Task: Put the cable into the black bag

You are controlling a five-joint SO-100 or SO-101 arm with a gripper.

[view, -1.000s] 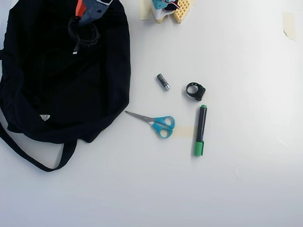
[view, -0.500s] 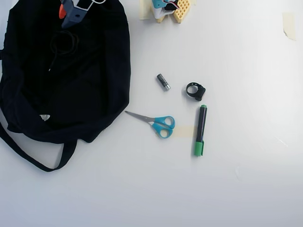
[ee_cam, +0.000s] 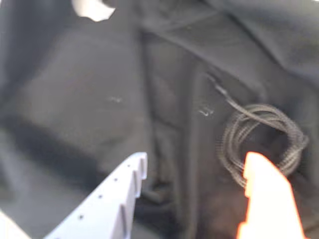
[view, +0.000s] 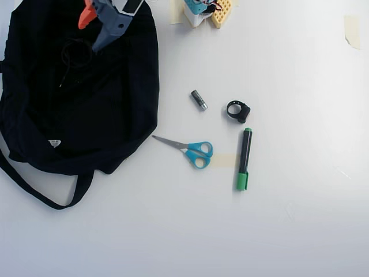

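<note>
In the overhead view we see the black bag (view: 115, 115) filling the left side, the coiled cable (view: 74, 55) lying on its fabric. Above it hangs the gripper (view: 92, 32), jaws spread and empty — the wrist view agrees. Rightward lie scissors (view: 187, 149), then a green marker (view: 244, 158).

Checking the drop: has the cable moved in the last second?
Yes. The cable has shifted left on the bag, farther from the scissors; the open gripper no longer holds it.
</note>
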